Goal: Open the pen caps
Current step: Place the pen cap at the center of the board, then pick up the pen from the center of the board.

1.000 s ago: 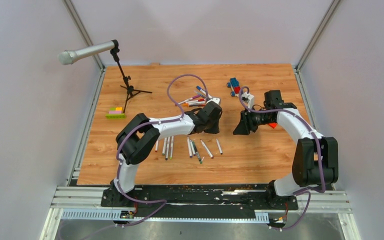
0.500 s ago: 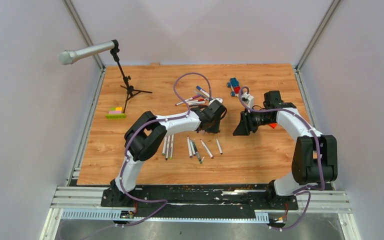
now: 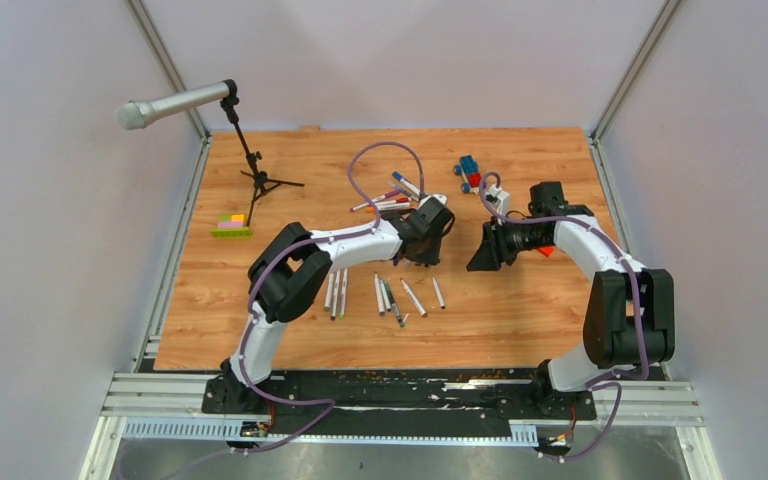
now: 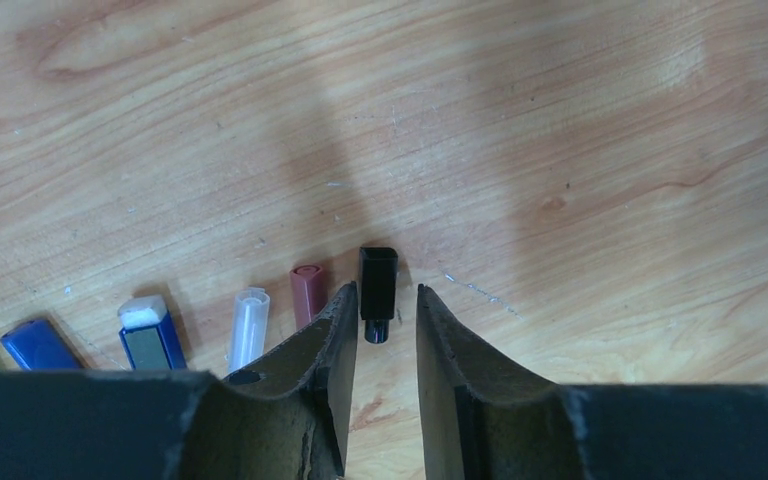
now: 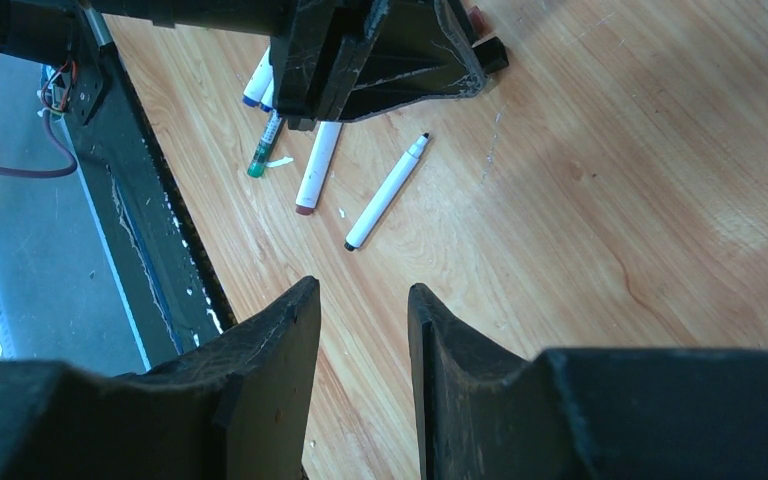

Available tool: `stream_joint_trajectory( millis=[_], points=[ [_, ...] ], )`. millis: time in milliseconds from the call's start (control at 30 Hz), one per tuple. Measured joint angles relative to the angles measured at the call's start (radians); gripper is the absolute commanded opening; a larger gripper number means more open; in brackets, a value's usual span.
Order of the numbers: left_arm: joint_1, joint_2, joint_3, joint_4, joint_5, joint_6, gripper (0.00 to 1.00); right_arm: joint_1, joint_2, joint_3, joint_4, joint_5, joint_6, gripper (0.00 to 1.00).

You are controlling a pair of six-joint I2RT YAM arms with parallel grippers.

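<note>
The left claw (image 4: 386,305) is hanging low over the tabletop (image 4: 560,120) with its jaws standing a little apart and gripping nothing. A black pen cap (image 4: 378,280) is sitting loose on the wood between its tips, at the end of a row of other pen caps (image 4: 250,325) in maroon, clear, blue and green. The right claw (image 5: 363,300) is hovering nearby, partly open and empty, while several pens (image 3: 390,295) are lying in a loose row nearer the arm bases.

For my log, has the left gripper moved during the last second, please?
Yes. The left gripper shifted slightly right, farther from the microphone stand.
</note>
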Motion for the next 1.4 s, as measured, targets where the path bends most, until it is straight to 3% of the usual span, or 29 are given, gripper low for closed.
stream_joint_trajectory(
  millis=[267, 500, 667, 1000, 1267, 1400],
  points=[
    [0.000, -0.129, -0.079, 0.048, -0.032, 0.071, 0.44, -0.003, 0.001, 0.004, -0.016, -0.008, -0.011, 0.38],
    [0.009, -0.311, -0.174, 0.110, -0.156, 0.220, 0.82, -0.008, 0.001, 0.004, -0.016, -0.011, -0.017, 0.38],
    [0.065, -0.386, -0.220, 0.144, -0.188, 0.310, 0.96, -0.010, 0.001, 0.004, -0.017, -0.014, -0.018, 0.38],
    [0.369, -0.389, -0.227, 0.120, 0.044, 0.362, 0.99, -0.015, 0.001, 0.004, -0.023, -0.019, -0.020, 0.38],
    [0.402, -0.352, -0.182, 0.049, 0.125, 0.422, 0.98, -0.015, 0.011, 0.005, -0.026, -0.020, -0.032, 0.39],
    [0.402, -0.449, -0.299, 0.059, 0.148, 0.421, 0.98, -0.014, 0.048, 0.037, -0.054, -0.028, -0.062, 0.41]
  ],
)
